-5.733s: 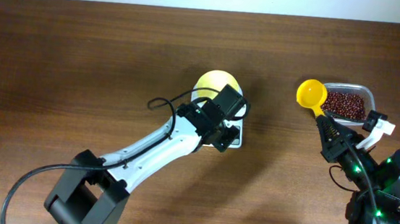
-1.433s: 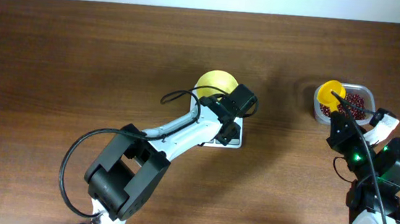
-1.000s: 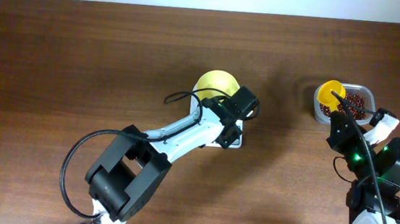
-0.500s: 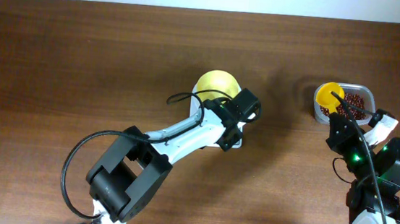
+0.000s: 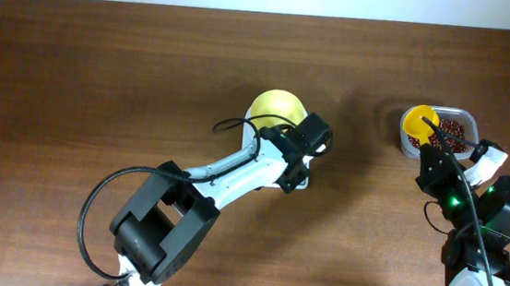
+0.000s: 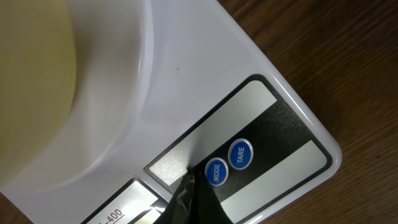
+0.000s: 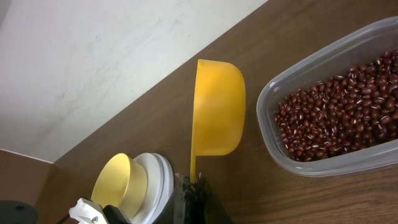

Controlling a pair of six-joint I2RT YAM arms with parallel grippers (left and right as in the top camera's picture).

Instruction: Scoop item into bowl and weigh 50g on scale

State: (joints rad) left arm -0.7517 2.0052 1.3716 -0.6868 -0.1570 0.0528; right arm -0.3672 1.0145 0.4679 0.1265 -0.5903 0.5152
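Note:
The pale yellow bowl stands on the white scale. In the left wrist view the bowl fills the upper left and the scale shows its blue MODE button and TARE button. My left gripper is shut, its tip touching the scale's front panel just left of MODE. My right gripper is shut on the handle of a yellow scoop, also in the right wrist view, held at the left end of the clear tub of red-brown beans.
The tub sits at the far right of the table near the back edge. The left arm lies diagonally across the table's middle with a loose black cable over it. A pale wall rises behind the table.
In the last second my left gripper has shifted slightly right over the scale's front. Earlier, my right gripper carried the scoop from left of the tub to over its left end.

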